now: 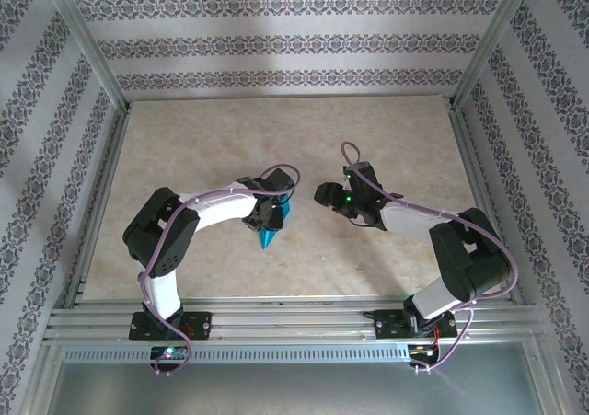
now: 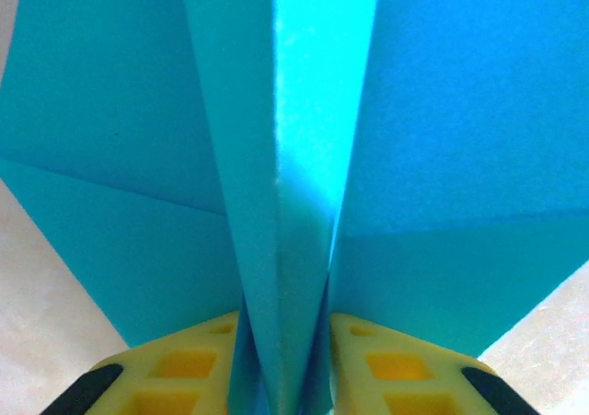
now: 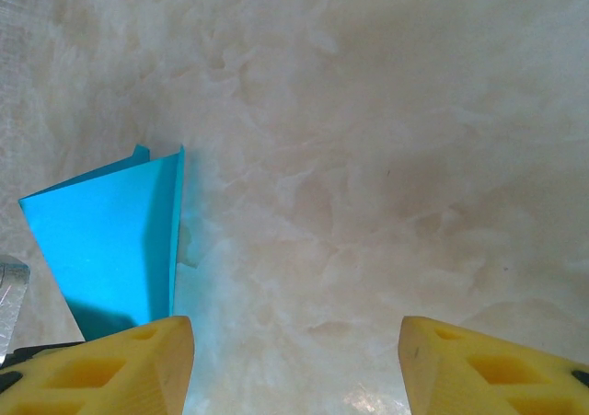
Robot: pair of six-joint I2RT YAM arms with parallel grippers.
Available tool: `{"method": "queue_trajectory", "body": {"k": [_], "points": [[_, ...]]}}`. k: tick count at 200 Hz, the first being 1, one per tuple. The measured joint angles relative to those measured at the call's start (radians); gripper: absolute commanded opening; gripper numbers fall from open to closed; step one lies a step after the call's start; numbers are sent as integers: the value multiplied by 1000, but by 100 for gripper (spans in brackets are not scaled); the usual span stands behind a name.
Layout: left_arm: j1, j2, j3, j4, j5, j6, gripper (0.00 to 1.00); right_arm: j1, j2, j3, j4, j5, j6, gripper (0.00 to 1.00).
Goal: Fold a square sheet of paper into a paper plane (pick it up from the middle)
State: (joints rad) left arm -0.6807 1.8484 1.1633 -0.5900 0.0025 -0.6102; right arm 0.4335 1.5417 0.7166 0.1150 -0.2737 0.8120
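1. Teal-blue paper plane point(image 2: 294, 157): a partly folded dart with crease lines. It sits left of the table's point(image 1: 368, 268) middle, between the left gripper's part-open fingers with its point toward the near edge.
2. Left gripper point(image 2: 285, 328): yellow fingers point(image 2: 184, 369) are drawn in on either side of the centre fold. Whether they pinch it, and how firmly, cannot be told.
3. Right gripper point(image 3: 294, 360): the jaws are spread wide with nothing between them. It hovers over bare table just beside the plane point(image 3: 110, 240), which shows at its lower left.
4. Step in hand, as judged: pressing the centre crease and shaping the wings.
5. Handling advice:
   - Keep the left pinch low on the fold so the layers do not splay.
   - Bring the right fingers in square to a wing edge.
   - Press along the existing crease rather than across it.
   - Thin paper buckles easily, so go slowly.
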Motion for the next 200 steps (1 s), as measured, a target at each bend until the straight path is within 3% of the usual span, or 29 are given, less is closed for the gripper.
{"method": "queue_trajectory", "body": {"k": [26,59,116,154,200], "points": [[0,7,11,-12,-8,-14,33,0,0,0,0,0,0,61],[0,14,23,-29,-15,-30,20,0,5,0,0,0,0,60],[8,15,100,-52,-61,-18,9,-9,-5,0,-2,4,0,61],[64,41,224,-57,-67,21,6,-41,-82,-19,-15,31,-2,62],[155,250,491,-65,-66,73,5,-68,-137,-23,-25,54,-21,67]]}}
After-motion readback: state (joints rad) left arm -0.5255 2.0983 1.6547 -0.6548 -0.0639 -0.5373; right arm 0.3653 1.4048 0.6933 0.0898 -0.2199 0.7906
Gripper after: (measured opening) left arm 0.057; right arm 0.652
